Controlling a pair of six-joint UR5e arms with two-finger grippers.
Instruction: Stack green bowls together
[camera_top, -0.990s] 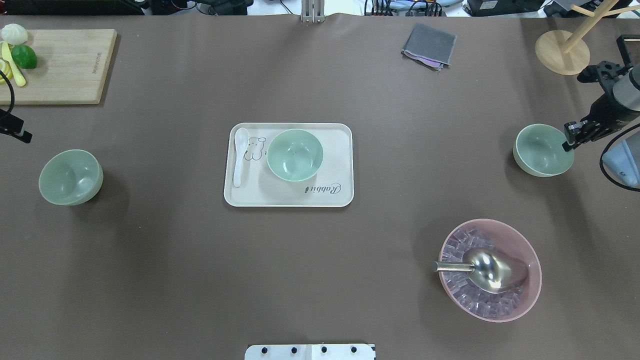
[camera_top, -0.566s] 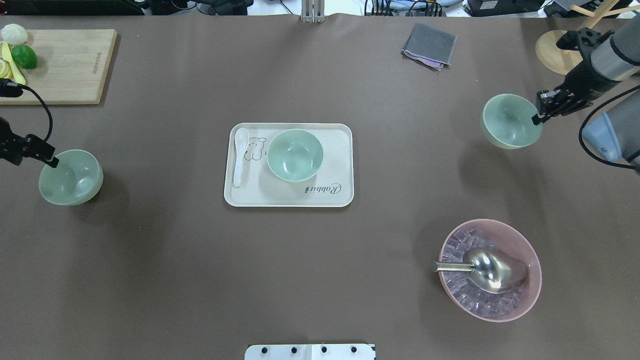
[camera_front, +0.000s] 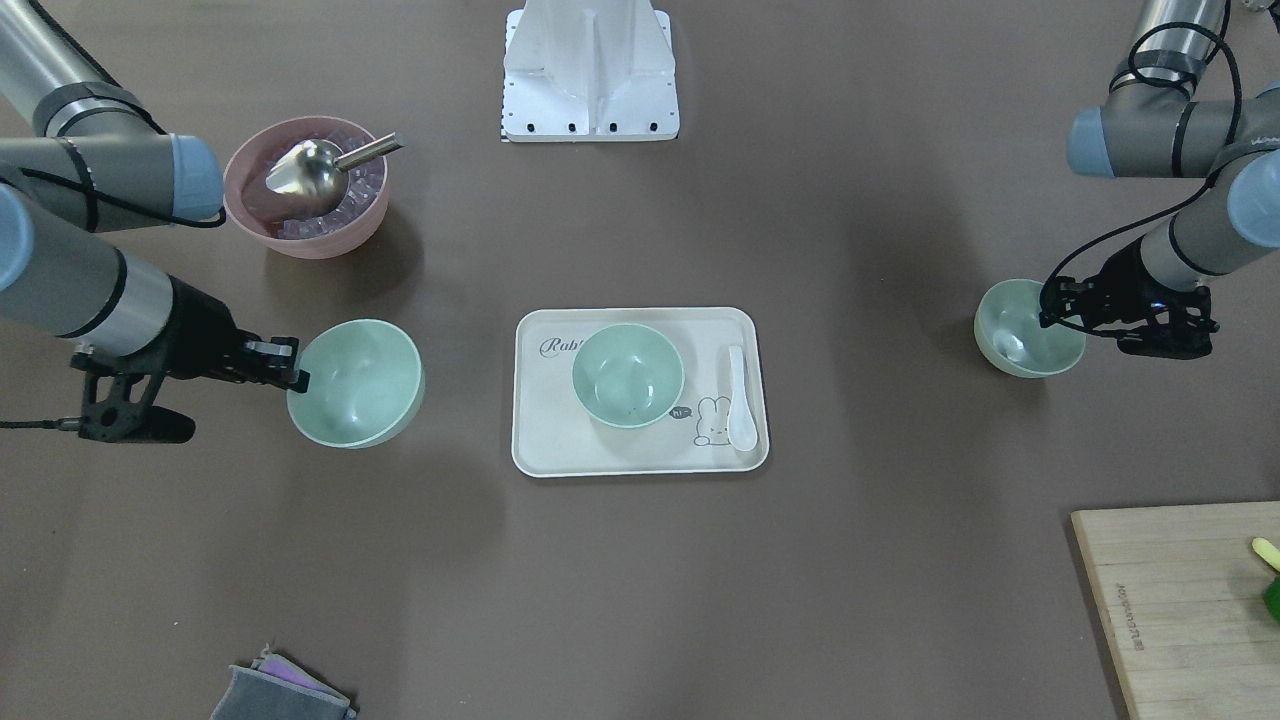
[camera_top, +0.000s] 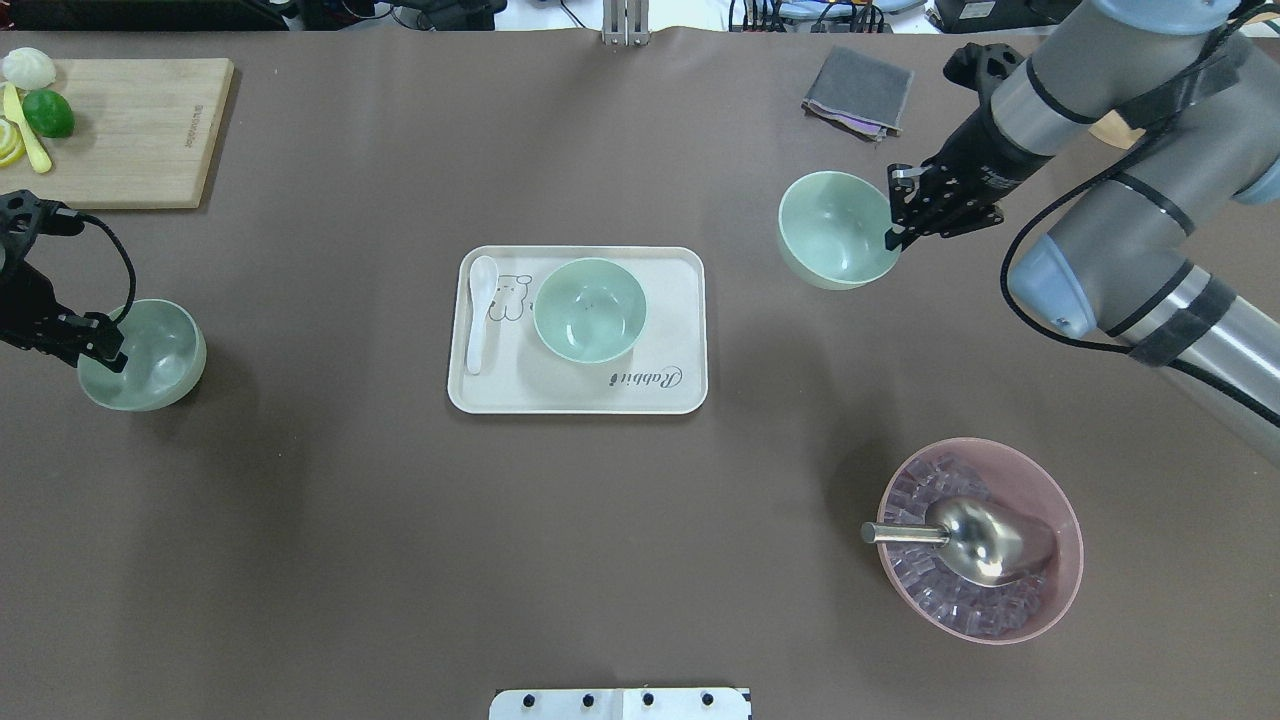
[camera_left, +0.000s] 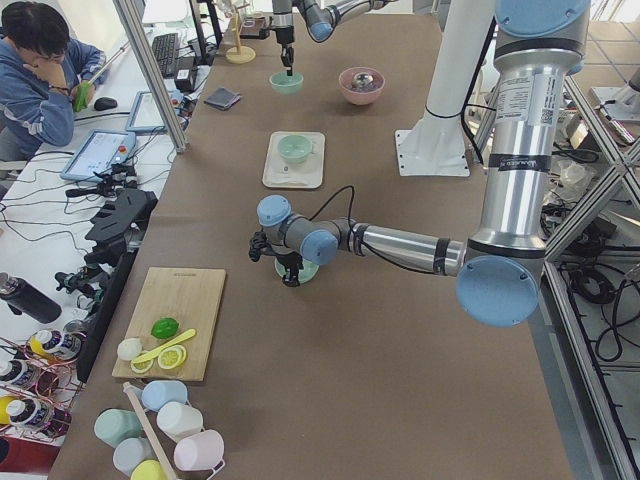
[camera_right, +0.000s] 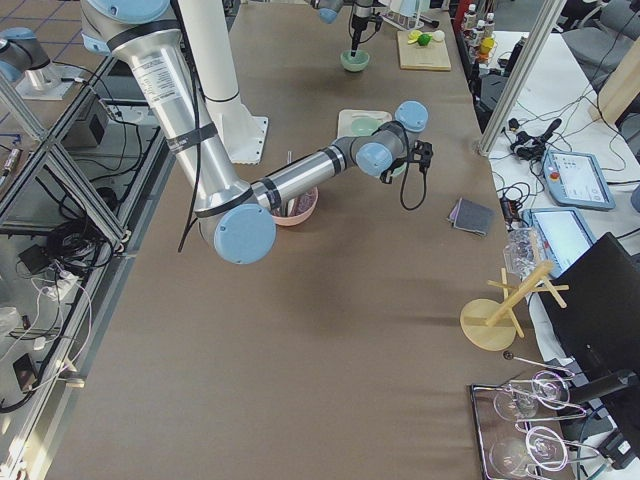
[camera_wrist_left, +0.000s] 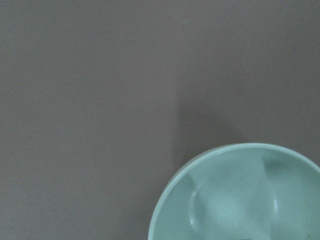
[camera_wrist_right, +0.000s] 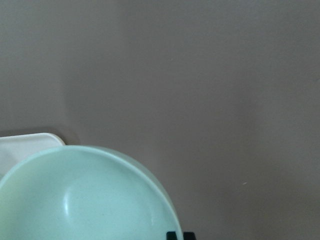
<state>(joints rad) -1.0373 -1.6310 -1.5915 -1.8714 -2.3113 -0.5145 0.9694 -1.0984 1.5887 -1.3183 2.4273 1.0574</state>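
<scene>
Brown table (camera_top: 330, 520) under even light, with a cream tray (camera_top: 580, 398) at its middle. On that tray, beside a white spoon (camera_top: 480, 315): the tray bowl (camera_top: 590, 310), upright, empty, unmoved over the last second.

Off to the robot's right: the right claw (camera_top: 893, 236), pinched tight on the rim of the carried bowl (camera_top: 835, 232). Sat near the table's right edge a second ago; now hangs between the tray and a folded grey cloth (camera_top: 858, 92), apparently lifted off the surface. Rides mouth-up, tipped slightly toward the tray. Means only part of the crossing looks done, with the rest of it and the drop into the tray bowl left.

Off to the left: the left claw (camera_top: 108, 352), away from its target a second ago, now down at the outer rim of the left bowl (camera_top: 150, 355), one finger inside the wall. Not closed yet. Sits flat on the table for now, well apart from the tray, so likely second in the queue.

Nearer the robot on the right: pink bowl (camera_top: 1065, 590) with its metal scoop (camera_top: 985, 540), no part of the job.

Worth watching: a one-sided rim pinch, liable to let a light bowl tilt and catch the lower rim on the way in.
</scene>
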